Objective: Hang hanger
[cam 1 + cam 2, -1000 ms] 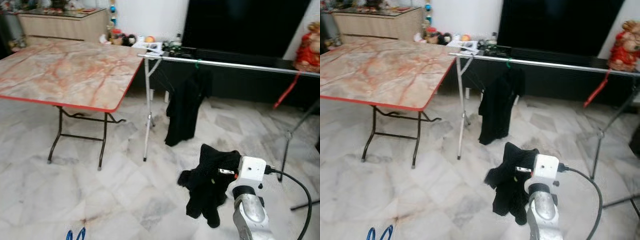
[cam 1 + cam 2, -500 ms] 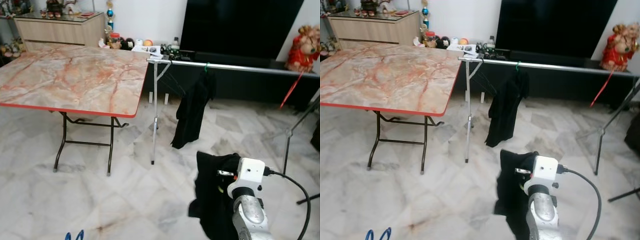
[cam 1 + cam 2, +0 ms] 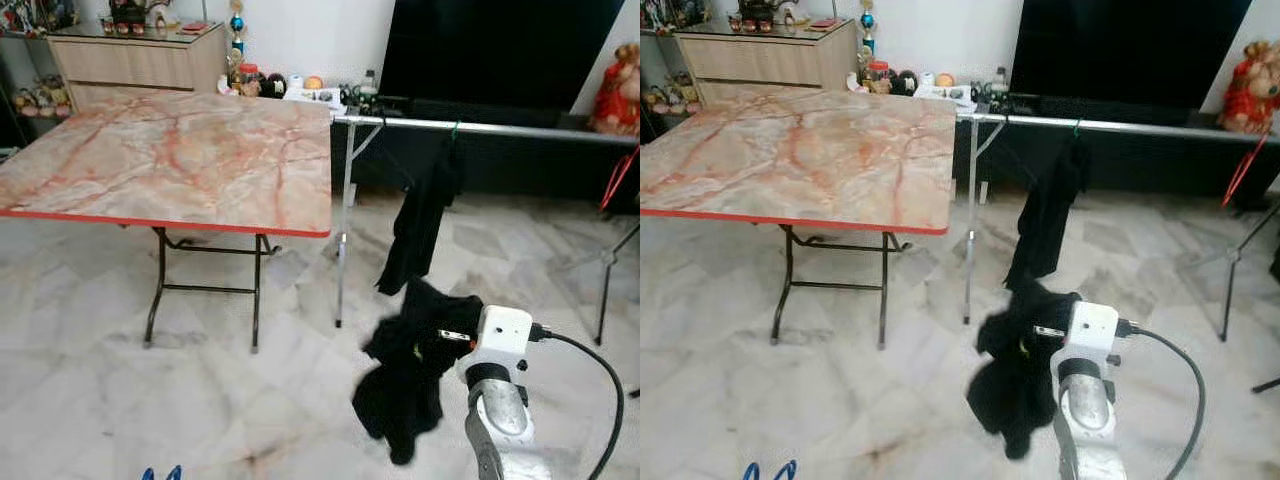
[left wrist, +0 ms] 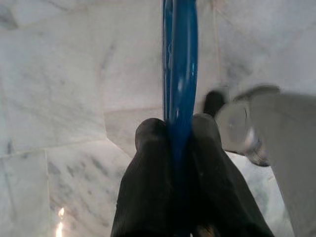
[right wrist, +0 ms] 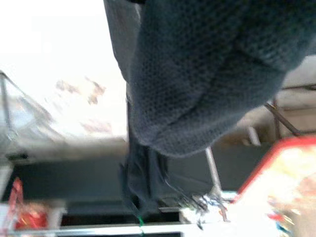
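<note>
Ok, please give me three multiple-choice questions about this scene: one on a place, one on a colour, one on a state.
1. Where does the black garment that is already hung up hang?
A. on the metal rail
B. on the table's edge
C. on the cabinet

2. What colour is the hanger in the left gripper?
A. green
B. blue
C. white

3. What is the state of the right gripper?
A. open above the table
B. resting on the floor
C. carrying dark clothing

Answers: 1 A, the garment hangs from the rail beside the table. 2 B, the wrist view shows a blue bar between the black fingers. 3 C, the dark clothing droops from it above the floor.
</note>
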Controlling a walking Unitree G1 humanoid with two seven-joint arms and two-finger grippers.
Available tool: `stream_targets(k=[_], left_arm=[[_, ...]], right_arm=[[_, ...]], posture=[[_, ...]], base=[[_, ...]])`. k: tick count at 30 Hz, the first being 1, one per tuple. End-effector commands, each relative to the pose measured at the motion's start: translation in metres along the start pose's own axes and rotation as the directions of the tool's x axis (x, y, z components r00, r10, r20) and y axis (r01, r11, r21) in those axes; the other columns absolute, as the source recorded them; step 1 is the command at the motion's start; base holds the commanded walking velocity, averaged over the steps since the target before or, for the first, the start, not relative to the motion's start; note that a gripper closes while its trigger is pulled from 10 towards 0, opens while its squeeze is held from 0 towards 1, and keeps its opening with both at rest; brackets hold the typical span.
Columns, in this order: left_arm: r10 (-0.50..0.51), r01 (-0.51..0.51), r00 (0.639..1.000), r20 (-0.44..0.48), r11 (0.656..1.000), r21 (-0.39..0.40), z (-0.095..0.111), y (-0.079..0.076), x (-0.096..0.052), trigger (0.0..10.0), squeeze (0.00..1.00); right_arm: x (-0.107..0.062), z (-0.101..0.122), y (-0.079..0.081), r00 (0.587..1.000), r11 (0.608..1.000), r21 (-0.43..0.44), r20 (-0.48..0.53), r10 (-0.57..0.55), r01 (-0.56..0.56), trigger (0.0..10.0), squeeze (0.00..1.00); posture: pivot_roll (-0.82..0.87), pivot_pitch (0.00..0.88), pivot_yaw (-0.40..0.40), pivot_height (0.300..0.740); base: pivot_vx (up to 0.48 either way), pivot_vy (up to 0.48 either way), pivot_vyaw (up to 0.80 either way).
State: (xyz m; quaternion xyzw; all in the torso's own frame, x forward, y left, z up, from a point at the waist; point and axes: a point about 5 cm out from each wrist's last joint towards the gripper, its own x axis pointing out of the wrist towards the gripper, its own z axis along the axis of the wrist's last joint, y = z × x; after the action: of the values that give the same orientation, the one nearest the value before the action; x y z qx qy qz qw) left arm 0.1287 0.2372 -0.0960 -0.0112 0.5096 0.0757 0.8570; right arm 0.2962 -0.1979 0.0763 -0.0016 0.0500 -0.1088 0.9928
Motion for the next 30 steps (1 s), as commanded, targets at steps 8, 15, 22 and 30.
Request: stream_targets(k=[8, 15, 22, 30], left_arm=[[0.014, -0.014, 1.000, -0.013, 1.000, 0.011, -0.0004, 0.0044, -0.0004, 10.0, 0.00], [0.030, -0.029, 1.000, -0.008, 0.999, 0.016, 0.0002, 0.0061, -0.0005, 10.0, 0.00], [0.024, -0.024, 1.000, 0.012, 1.000, 0.004, 0.0016, 0.0060, -0.0007, 10.0, 0.00], [0.013, -0.013, 1.000, -0.015, 1.000, -0.002, -0.0034, 0.0011, -0.0004, 10.0, 0.00]], right_arm=[[0.0044, 0.0113, 0.0063, 0.999, 1.000, 0.005, 0.052, 0.011, -0.011, 10.0, 0.00], [0.0058, 0.0104, 0.0069, 0.999, 1.000, 0.008, 0.051, 0.013, -0.014, 10.0, 0.00], [0.0067, 0.0114, 0.0077, 0.998, 1.000, 0.009, 0.055, 0.013, -0.013, 10.0, 0.00], [0.0086, 0.0140, 0.0073, 0.998, 1.000, -0.007, 0.067, 0.021, -0.020, 10.0, 0.00]], posture=[[0.11, 0.000, -0.063, 0.740], [0.12, 0.000, -0.066, 0.740], [0.12, 0.000, -0.068, 0.740], [0.12, 0.000, -0.071, 0.740]], base=[[0.000, 0.480, 0.00], [0.000, 0.258, 0.00], [0.000, 0.000, 0.00], [0.031, 0.000, 0.00]])
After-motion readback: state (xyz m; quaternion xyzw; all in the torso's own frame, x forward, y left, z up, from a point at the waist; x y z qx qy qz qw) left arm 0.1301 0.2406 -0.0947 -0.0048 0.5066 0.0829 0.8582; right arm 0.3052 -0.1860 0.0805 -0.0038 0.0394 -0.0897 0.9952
